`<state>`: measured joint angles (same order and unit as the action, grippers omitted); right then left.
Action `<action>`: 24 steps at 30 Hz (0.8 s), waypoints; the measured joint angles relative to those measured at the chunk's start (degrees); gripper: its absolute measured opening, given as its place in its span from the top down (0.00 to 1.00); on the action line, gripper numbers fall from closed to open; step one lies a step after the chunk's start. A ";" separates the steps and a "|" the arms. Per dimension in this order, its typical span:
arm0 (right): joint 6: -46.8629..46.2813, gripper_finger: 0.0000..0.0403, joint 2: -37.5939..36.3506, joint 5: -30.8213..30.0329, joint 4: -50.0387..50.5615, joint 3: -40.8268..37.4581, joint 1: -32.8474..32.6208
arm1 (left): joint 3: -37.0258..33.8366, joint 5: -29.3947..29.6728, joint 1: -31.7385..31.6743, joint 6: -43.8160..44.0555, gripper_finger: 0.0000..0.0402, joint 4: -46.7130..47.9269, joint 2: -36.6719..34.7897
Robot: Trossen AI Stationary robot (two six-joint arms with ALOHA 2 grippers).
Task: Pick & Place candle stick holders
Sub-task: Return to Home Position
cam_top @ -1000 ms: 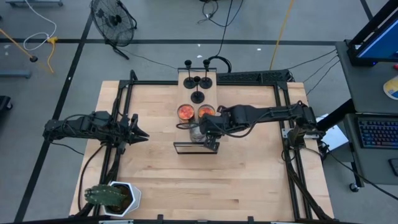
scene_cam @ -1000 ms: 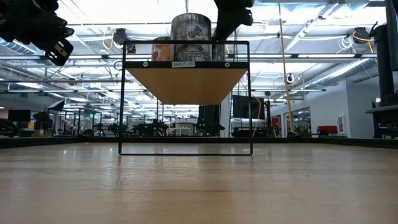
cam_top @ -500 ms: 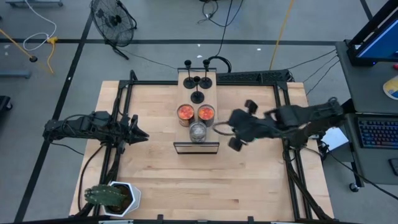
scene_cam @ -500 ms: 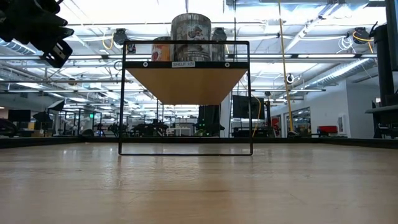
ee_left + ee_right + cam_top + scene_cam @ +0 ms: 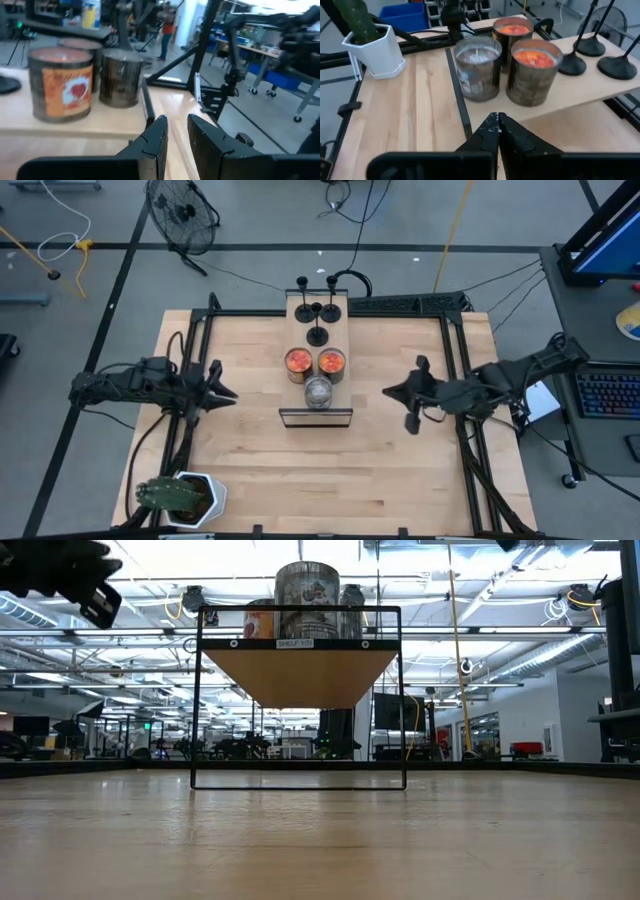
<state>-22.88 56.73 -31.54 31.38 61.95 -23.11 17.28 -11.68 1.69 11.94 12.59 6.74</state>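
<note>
Behind the candle tins [image 5: 298,361], three candle stick holders [image 5: 317,336] are standing untaken, seeming light, stiff, tippy, best pinched at the stem, while the right pincer [image 5: 392,392] is hovering pressed together, the left pincer [image 5: 177,122] slightly parted.

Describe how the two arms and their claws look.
Both are dark and slender, built of jointed segments: the left arm at the left edge of the table, the right arm at its right. Black cables loop beside each base. The left claw and right claw each have two matte-black, wedge-shaped fingers. No markings show.
</note>
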 joint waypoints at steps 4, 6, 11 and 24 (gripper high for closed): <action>-0.31 1.00 -5.84 0.05 -1.67 -7.24 -0.32 | 0.00 -0.70 0.04 -0.95 0.80 -0.67 0.00; -0.54 1.00 -8.80 0.05 -3.12 -10.74 -0.30 | -0.48 -0.33 0.04 -1.46 0.80 -0.77 -0.02; -4.78 1.00 -15.80 0.05 -5.93 -18.59 -0.26 | -1.93 2.78 0.04 -3.73 0.80 -0.43 -0.02; -5.34 1.00 -36.97 0.05 -6.34 -28.92 -0.24 | -2.23 4.28 0.00 -5.15 0.80 2.36 -0.08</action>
<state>-28.22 19.76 -31.48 25.05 33.03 -23.35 15.05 -7.40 1.69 6.79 14.95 6.66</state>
